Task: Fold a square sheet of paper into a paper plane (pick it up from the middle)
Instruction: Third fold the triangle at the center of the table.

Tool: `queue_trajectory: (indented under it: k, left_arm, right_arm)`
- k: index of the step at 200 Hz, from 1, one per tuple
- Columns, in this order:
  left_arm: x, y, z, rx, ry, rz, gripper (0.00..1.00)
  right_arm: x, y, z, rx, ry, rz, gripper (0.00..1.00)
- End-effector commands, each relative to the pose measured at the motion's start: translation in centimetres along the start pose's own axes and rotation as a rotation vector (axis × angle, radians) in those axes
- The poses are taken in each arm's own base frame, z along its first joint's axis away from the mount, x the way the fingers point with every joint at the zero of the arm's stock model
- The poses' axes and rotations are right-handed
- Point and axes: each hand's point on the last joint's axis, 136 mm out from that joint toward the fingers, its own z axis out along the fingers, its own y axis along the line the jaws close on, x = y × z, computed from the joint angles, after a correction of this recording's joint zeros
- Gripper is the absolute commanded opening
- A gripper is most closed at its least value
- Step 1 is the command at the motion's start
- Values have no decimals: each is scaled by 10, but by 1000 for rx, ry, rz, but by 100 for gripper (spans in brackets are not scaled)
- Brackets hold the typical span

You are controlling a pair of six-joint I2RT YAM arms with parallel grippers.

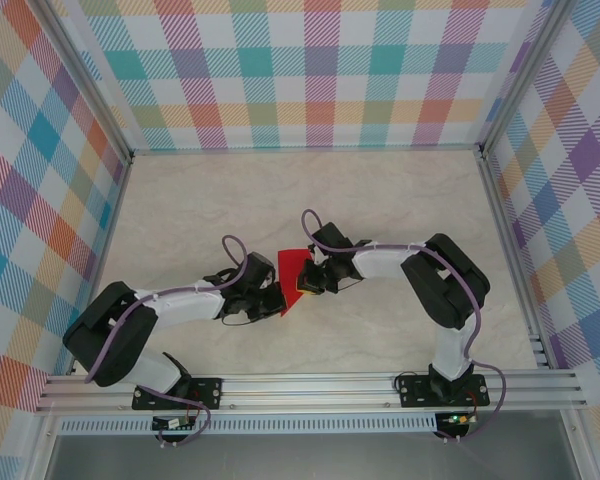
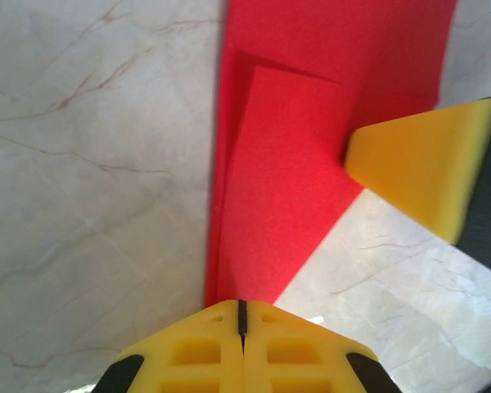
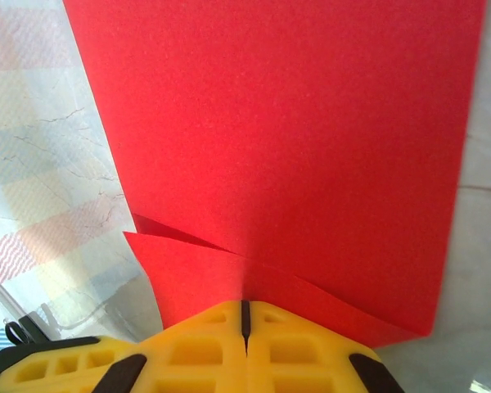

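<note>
Left end effector, right end effector pinch paper.

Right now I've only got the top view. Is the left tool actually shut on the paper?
Observer: Yes. The left tool is closed, and the narrow end of the paper is pinched at its tips.
Operator: And the right one?
Observer: The right tool is also closed, gripping the paper at an edge where a folded flap overlaps.
</note>
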Motion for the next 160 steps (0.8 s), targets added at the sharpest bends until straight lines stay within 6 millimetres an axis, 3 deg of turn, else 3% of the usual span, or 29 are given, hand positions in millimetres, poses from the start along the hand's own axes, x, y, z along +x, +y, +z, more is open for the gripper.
queue_trajectory:
  k: [1,49,94,123,160]
  left_arm:
    - [-8,-19,-8,64,-38,45,6]
    - [-13,-29,6,100,-34,55,9]
    - [-16,-26,19,76,-21,65,6]
    - [-11,-16,20,52,-16,76,6]
    - [10,5,22,22,59,85,5]
  right_arm:
    - [7,-25,6,101,26,49,1]
    - [9,-28,9,106,39,55,1]
    - [10,-30,10,111,45,58,1]
    - [12,-34,12,123,52,68,1]
    - [14,-45,15,174,66,96,1]
